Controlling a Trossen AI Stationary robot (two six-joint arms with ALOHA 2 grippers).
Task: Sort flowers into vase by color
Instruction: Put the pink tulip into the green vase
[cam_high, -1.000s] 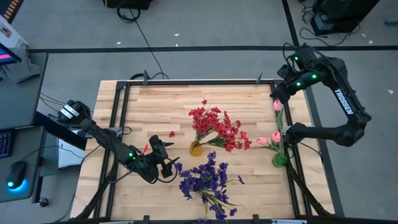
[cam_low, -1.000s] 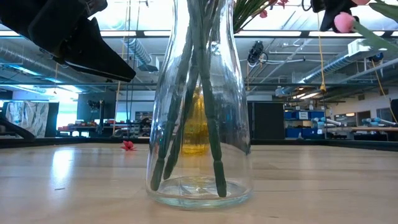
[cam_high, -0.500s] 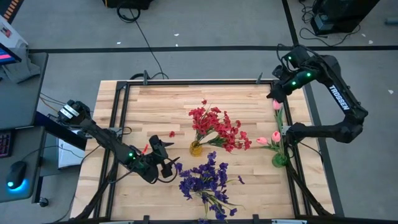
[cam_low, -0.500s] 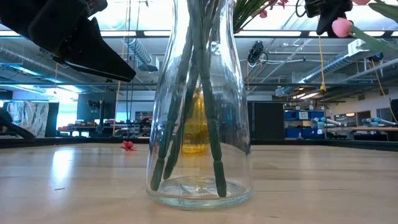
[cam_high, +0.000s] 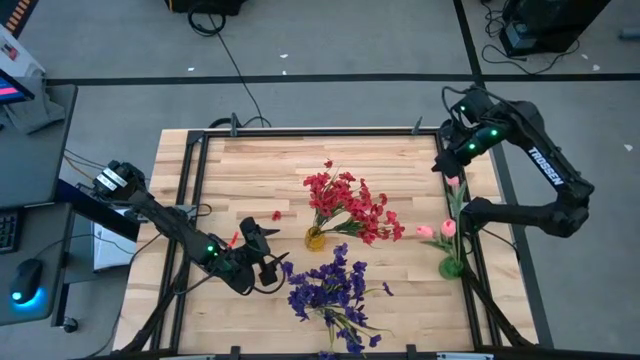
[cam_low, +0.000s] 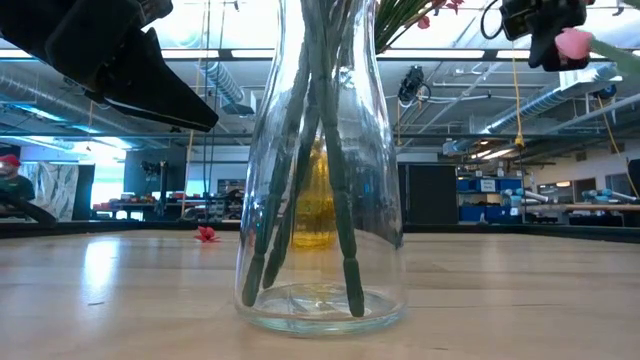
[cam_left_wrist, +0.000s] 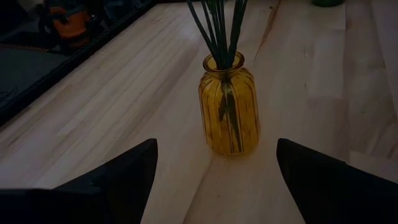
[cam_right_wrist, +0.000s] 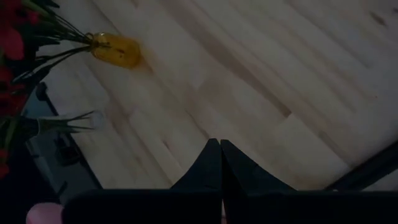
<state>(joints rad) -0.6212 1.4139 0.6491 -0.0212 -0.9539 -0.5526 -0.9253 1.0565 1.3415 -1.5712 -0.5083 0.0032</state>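
Fingers of the right gripper (cam_high: 452, 172), pinched on a pink tulip (cam_high: 453, 181), are being shifted over the green vase (cam_high: 451, 264); left gripper (cam_high: 262, 254) is being kept open, idle.

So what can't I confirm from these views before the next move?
- Right pincer: whether its shut fingers pinch the pink tulip; high view too small, right wrist view shows only a pink blur at the edge.
- Purple flowers: blooms cover their clear vase from above; low view crops them.
- Green vase: contents' seating unclear.
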